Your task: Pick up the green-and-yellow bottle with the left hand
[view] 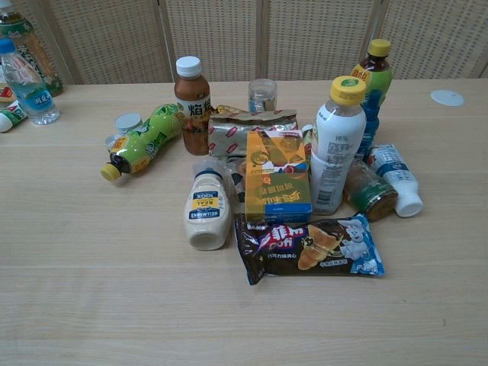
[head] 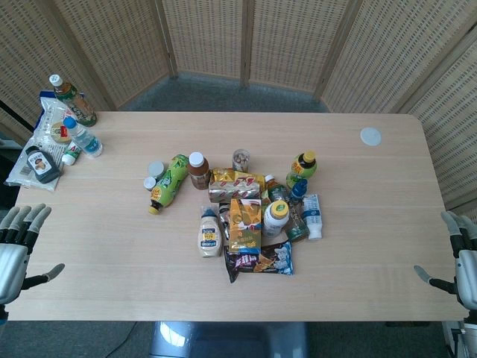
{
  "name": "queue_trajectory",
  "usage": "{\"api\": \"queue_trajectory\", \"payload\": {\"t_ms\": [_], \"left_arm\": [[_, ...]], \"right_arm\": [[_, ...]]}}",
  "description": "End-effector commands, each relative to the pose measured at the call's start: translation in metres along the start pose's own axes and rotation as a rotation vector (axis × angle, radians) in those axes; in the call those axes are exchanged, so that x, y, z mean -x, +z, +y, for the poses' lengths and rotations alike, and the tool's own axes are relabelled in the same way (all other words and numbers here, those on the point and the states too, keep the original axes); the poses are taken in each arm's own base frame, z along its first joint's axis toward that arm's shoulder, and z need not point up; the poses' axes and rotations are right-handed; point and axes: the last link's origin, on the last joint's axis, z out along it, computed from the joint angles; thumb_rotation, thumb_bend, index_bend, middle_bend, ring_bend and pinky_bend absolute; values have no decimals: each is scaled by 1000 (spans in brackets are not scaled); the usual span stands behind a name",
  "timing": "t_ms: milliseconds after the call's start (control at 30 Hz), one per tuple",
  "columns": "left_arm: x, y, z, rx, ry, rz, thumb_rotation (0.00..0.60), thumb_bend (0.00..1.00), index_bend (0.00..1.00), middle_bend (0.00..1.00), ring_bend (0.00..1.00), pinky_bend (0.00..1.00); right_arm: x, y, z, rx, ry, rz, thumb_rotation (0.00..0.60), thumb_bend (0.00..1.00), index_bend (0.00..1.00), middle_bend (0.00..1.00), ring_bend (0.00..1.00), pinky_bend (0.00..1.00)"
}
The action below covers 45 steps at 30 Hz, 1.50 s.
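Step in hand: reach and grasp, not yet begun.

- Left hand (head: 19, 250): at the near left table edge, fingers spread apart, holding nothing. Seen in the head view only.
- Right hand (head: 462, 257): at the near right edge, fingers apart, empty. Not needed for this step.
- Target: green-and-yellow bottle (head: 168, 183), lying on its side on the table (head: 358, 253), well ahead of the left hand and inward toward the centre. Yellow cap pointing back toward the left hand; base pointing away, toward the brown bottle (head: 197, 170).

Procedure, as judged from the layout:

1. Travel forward and inward over the bare wood; no obstacles on that path.
2. Approach from above, fingers across the bottle body, at mid-length.
3. Keep clear of the two small lidded cups (view: 126, 123) just beside the far-left flank, and of the upright brown bottle near the base.
4. Close firmly; a round body lying flat is likely to roll under a glancing touch.
5. Lift straight up.
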Motion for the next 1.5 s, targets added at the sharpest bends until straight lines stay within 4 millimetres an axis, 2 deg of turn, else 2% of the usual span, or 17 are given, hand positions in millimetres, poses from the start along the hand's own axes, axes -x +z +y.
{"api": "queue_trajectory", "payload": {"t_ms": [33,233,433,633,767,933,1233,1500], "left_arm": [[0,1,-1,-1,6,-1,600,0,0,0,0,0],[6,21,-5,-2,54,-39,600,0,0,0,0,0],[10,68,-8,33,116,-106,600,0,0,0,0,0],[22,119,0,111,277,-148,600,0,0,0,0,0],[41,147,7,167,393,-147,600,0,0,0,0,0],[67,177,19,206,447,-169,600,0,0,0,0,0],[100,212,52,333,559,-144,600,0,0,0,0,0],[122,227,61,469,674,-94,600,0,0,0,0,0]], "right_arm": [[1,0,0,-1,-2,-2,600,0,0,0,0,0],[-1,1,-1,4,1,12,600,0,0,0,0,0],[-2,0,-1,5,-2,14,600,0,0,0,0,0],[-4,1,0,9,3,23,600,0,0,0,0,0],[-5,1,0,11,5,24,600,0,0,0,0,0],[-4,1,1,15,2,21,600,0,0,0,0,0],[-3,7,8,39,-1,20,600,0,0,0,0,0],[-1,11,11,53,-6,16,600,0,0,0,0,0]]}}
